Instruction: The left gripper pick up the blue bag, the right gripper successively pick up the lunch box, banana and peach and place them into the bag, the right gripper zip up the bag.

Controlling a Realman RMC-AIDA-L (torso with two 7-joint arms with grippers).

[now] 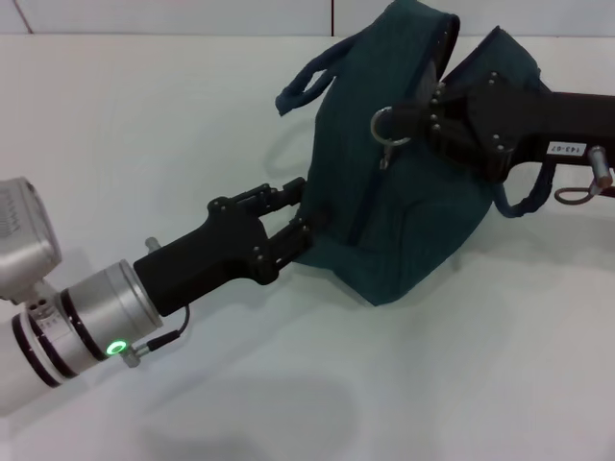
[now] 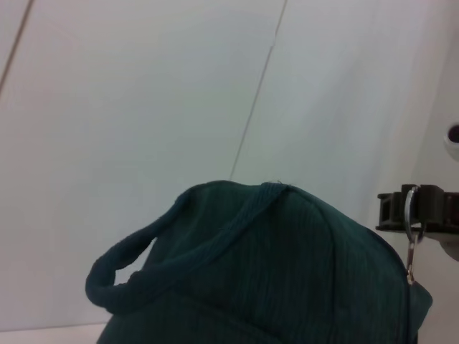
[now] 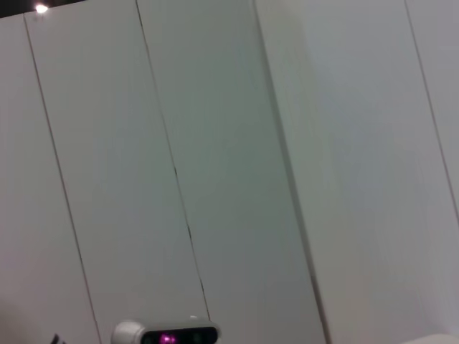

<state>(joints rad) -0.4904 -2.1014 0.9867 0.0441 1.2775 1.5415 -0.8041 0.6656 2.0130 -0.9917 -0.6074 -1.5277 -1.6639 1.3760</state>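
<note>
A: Start at your left. What is the left gripper [image 1: 293, 219] doing?

B: It reaches in low from the left, and its fingers are still part open at the lower left edge of the blue bag [image 1: 404, 211]. The green ring light [image 1: 116, 347] glows on its silver wrist.

A: And the bag itself?

B: It sits on the white table [image 1: 144, 125], bulging and upright, near the middle of your head view. One looped handle [image 1: 306, 86] sticks out at its upper left. The zipper line runs down the side facing you.

A: Move right. Where is the right gripper [image 1: 415, 117]?

B: It comes in from the right, at the bag's upper part. Its fingertips are pinched on the silver ring pull [image 1: 388, 126], which hangs just below them. In your left wrist view the same ring [image 2: 411, 215] dangles from the black fingertips [image 2: 419, 209] beside the bag's top.

A: Anything farther right?

B: The second handle [image 1: 524, 200] loops below the right arm.
</note>
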